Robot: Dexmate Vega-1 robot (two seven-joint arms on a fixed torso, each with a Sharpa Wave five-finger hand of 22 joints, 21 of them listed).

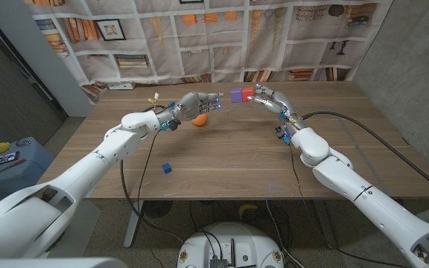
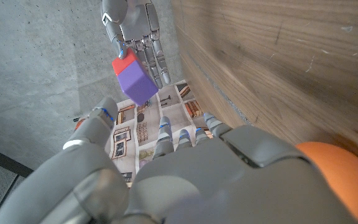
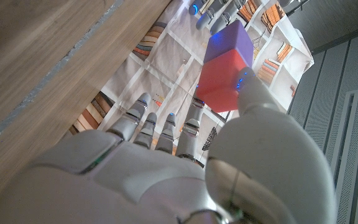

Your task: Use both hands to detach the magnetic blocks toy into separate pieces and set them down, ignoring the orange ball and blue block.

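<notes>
The magnetic blocks toy point(image 1: 239, 94), a purple cube joined to a red one, hangs in the air over the table's far side. My right hand point(image 1: 267, 99) pinches it at the red end point(image 3: 221, 86), with the purple end point(image 3: 230, 42) pointing toward my left hand. My left hand point(image 1: 199, 103) reaches toward the purple cube point(image 2: 137, 83) with fingers spread and nothing in it; its fingertips point(image 3: 209, 10) stop just short of the cube. My right hand point(image 2: 134, 25) also shows in the left wrist view, behind the toy.
The orange ball point(image 1: 199, 120) lies on the table just under my left hand, also seen as the orange ball point(image 2: 331, 175) beside my palm. A small blue block point(image 1: 166, 168) sits nearer the front edge. The wooden table point(image 1: 229, 156) shows between the arms.
</notes>
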